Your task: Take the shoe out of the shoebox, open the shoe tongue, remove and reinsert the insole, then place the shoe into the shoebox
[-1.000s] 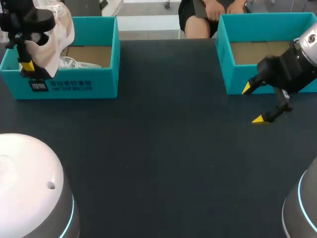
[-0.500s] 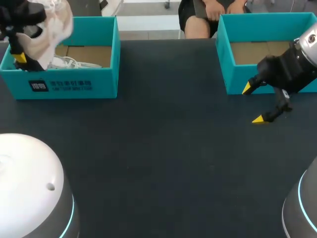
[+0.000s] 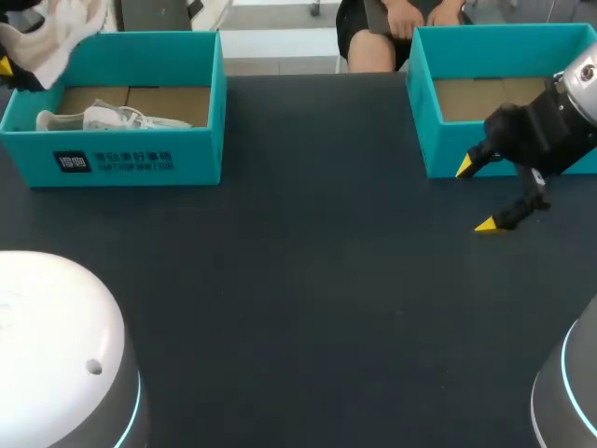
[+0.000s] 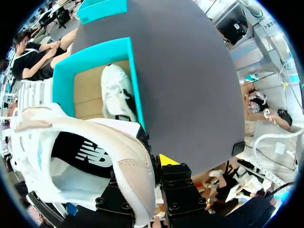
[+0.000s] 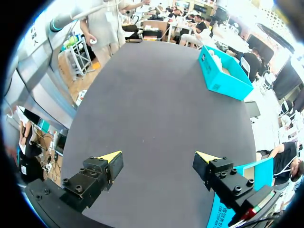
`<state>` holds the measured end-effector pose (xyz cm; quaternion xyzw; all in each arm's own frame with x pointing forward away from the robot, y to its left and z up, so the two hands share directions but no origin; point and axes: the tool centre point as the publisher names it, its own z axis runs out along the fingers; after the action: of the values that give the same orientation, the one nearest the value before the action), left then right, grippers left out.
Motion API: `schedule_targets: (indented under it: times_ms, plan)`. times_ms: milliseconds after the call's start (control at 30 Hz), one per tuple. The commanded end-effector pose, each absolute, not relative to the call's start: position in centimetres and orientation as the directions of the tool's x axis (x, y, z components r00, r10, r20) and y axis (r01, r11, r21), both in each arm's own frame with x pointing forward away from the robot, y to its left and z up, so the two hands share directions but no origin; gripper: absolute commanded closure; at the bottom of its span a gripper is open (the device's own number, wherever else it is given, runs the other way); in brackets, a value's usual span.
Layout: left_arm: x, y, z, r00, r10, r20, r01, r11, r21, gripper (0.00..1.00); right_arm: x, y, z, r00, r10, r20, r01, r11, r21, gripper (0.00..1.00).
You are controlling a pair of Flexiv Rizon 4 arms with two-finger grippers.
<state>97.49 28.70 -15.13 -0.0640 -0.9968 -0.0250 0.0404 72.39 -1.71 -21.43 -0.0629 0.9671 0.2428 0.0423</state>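
Observation:
A white shoe hangs above the far left corner of the left teal shoebox. My left gripper is shut on it and mostly out of the head view. In the left wrist view the gripper pinches the shoe's heel collar; one yellow tip shows, the other is hidden behind the shoe. A second white shoe lies inside that box. My right gripper stands open over bare table, in front of the right box.
A second teal shoebox stands at the far right, its cardboard floor showing. The dark table stretches between the boxes. My arms' white bases fill the near corners.
My left gripper has carried the shoe to the left, uncovering the second shoe. The right arm has not moved.

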Motion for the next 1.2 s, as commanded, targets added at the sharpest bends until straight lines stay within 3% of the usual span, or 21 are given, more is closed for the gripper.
schedule_targets:
  times_ms: [33,233,667,767,900,1033,1067,1133,1200]
  plan:
    - [102.0,30.7,-15.1,-0.983,0.11,0.145,0.116,0.993,0.032,1.0,72.4,-1.7,-21.5,-0.989,-0.101,-0.113,-0.142,0.875,0.462,0.0]
    - [105.3,31.3,-16.0,-0.983,0.048,0.178,0.063,0.995,0.079,1.0,72.4,-1.7,-21.5,-0.989,-0.101,-0.113,-0.142,0.875,0.462,0.0]
    - [105.3,31.3,-16.0,-0.983,0.048,0.178,0.063,0.995,0.079,1.0,72.4,-1.7,-21.5,-0.989,-0.101,-0.113,-0.142,0.875,0.462,0.0]
    - [104.0,30.6,-15.2,-0.909,0.327,0.258,0.338,0.941,-0.001,1.0,72.4,-1.7,-21.5,-0.989,-0.101,-0.113,-0.142,0.875,0.462,0.0]
    - [103.8,32.2,-14.0,-0.686,0.696,0.212,0.708,0.706,-0.025,1.0,72.4,-1.7,-21.5,-0.989,-0.101,-0.113,-0.142,0.875,0.462,0.0]
    - [104.3,33.5,-14.0,-0.515,0.834,0.196,0.857,0.504,0.106,1.0,72.4,-1.7,-21.5,-0.989,-0.101,-0.113,-0.142,0.875,0.462,0.0]
    - [104.5,33.9,-14.0,-0.429,0.877,0.217,0.903,0.415,0.107,1.0,72.4,-1.7,-21.5,-0.989,-0.101,-0.113,-0.142,0.875,0.462,0.0]
    - [105.0,34.0,-14.0,-0.415,0.883,0.22,0.91,0.402,0.103,1.0,72.4,-1.7,-21.5,-0.989,-0.101,-0.113,-0.142,0.875,0.462,0.0]
    - [105.7,34.2,-13.9,-0.309,0.92,0.241,0.951,0.299,0.078,1.0,72.4,-1.7,-21.5,-0.989,-0.101,-0.113,-0.142,0.875,0.462,0.0]
